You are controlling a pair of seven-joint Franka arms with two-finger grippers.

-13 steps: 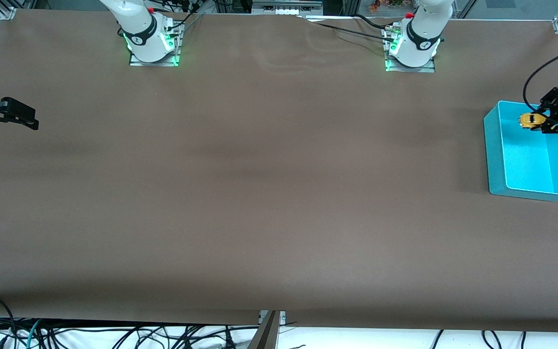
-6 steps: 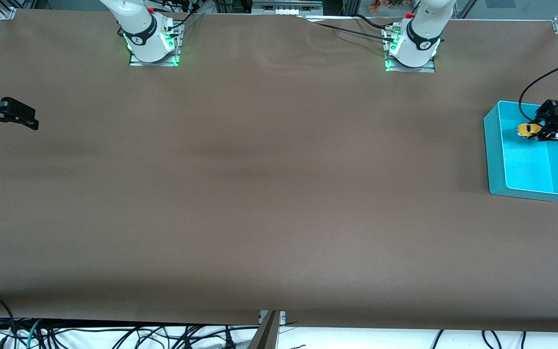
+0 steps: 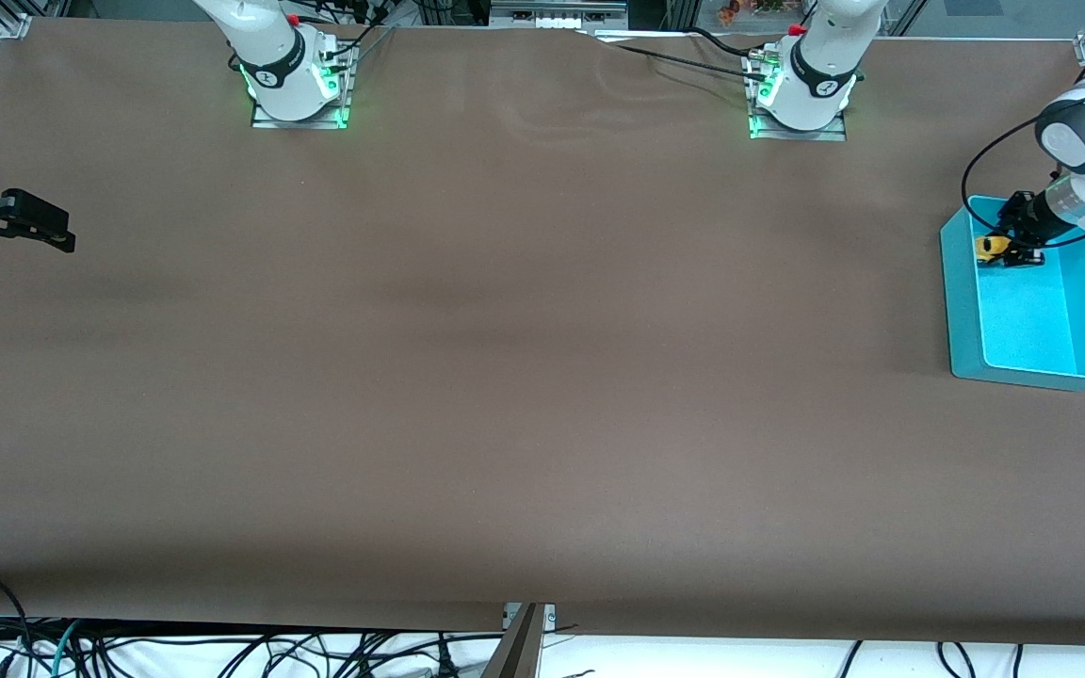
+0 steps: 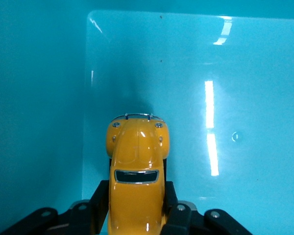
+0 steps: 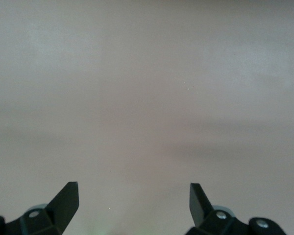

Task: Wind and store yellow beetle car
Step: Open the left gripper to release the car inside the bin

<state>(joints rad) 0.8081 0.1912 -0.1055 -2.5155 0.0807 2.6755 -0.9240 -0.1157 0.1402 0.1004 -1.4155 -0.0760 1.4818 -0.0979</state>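
Observation:
The yellow beetle car (image 3: 988, 247) is held in my left gripper (image 3: 1004, 252), low inside the turquoise bin (image 3: 962, 311), near the bin's corner farthest from the front camera. In the left wrist view the car (image 4: 136, 169) sits between my black fingers (image 4: 100, 198), which press on both its sides, over the bin's floor (image 4: 225, 88). My right gripper (image 3: 43, 226) is open and empty, waiting over the brown table at the right arm's end; its fingertips (image 5: 63, 198) stand wide apart over bare table.
The brown table (image 3: 524, 358) stretches between the two arms' bases (image 3: 298, 80). The bin stands at the left arm's end. Cables hang below the table's front edge (image 3: 316, 654).
My left gripper has carried the car lower and toward the bin's wall nearest the table's middle, and the arm's wrist has swung into view. The right arm has not moved.

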